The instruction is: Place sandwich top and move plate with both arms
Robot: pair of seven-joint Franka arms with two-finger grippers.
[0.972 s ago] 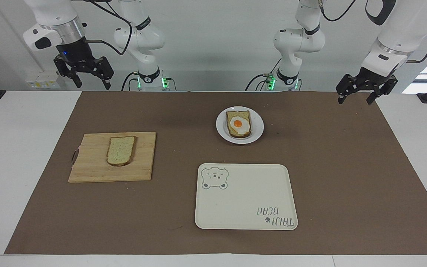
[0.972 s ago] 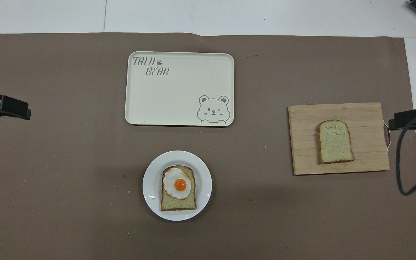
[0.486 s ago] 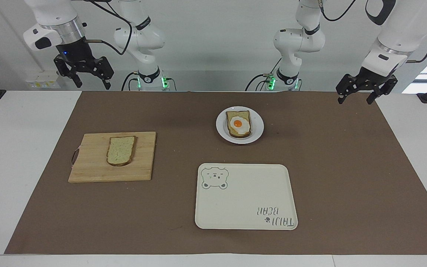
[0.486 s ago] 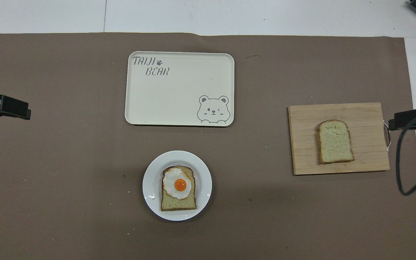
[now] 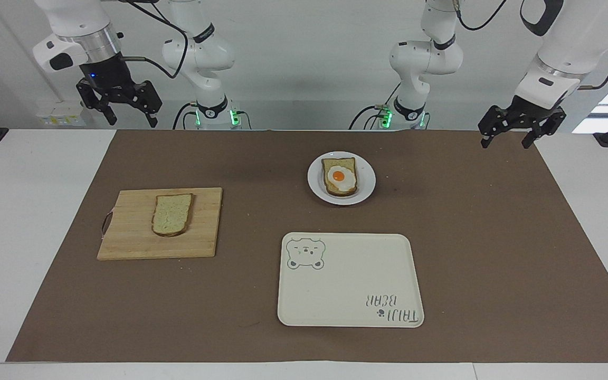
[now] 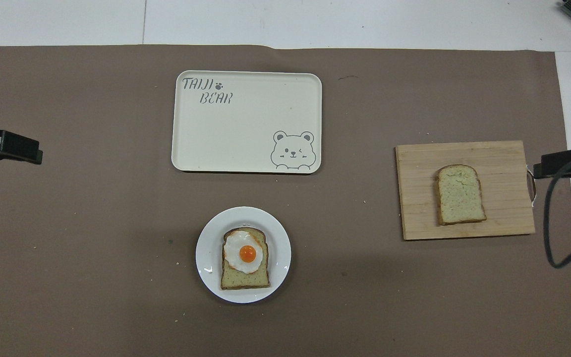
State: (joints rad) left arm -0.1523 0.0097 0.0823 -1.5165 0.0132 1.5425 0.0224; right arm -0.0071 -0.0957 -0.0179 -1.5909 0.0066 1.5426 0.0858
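Both black two-finger grippers – left [image 5: 510,138], right [image 5: 126,115] – hang open, empty; the pale speckled bread slice [image 5: 172,214] on the wooden board [image 5: 130,235] looks light, soft – best pinched gently by its crust edges.

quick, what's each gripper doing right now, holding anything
Left gripper: open, holding nothing, raised over the table's edge.
Right gripper: open, holding nothing, raised at its own end.

Pretty even, bright overhead light, both views sharp. Soft shadows only; tiny glare spots on the small round white plate [image 6: 209,270]. Daylight probably spills in at the facing view's edge.
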